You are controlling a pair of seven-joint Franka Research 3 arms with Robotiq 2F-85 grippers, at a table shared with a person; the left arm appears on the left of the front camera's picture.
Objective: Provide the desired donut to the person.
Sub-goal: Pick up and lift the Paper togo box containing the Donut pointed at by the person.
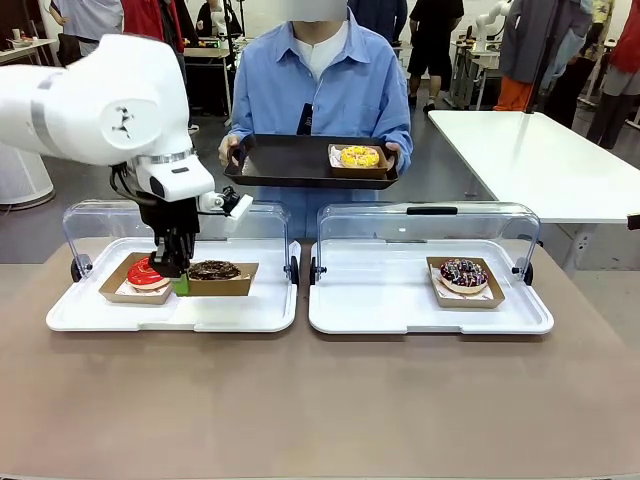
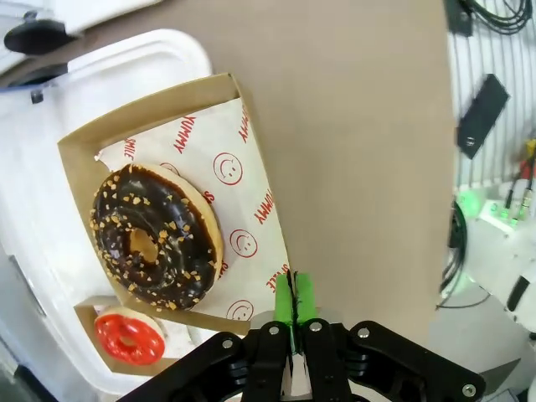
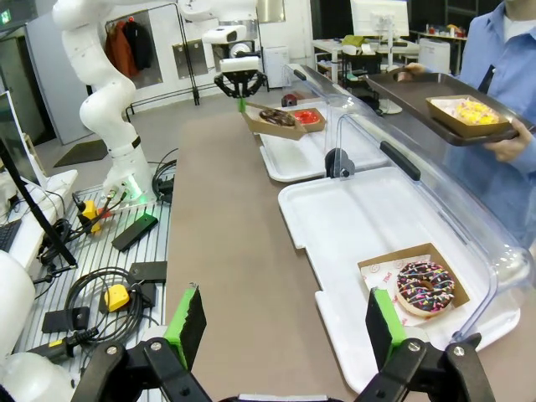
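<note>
My left gripper is shut on the edge of a cardboard tray that holds a chocolate donut with nut crumbs. That tray looks slightly raised over the left white tray. Beside it lies a red-glazed donut. Across the table the person holds a dark serving tray with a yellow donut on it. My right gripper hangs open at the table's right end, with nothing between its fingers.
The right white tray carries a sprinkled chocolate donut in its own cardboard tray. Both white trays have clear lids swung up at the back. Cables and boxes lie beside the table. A white table stands at the far right.
</note>
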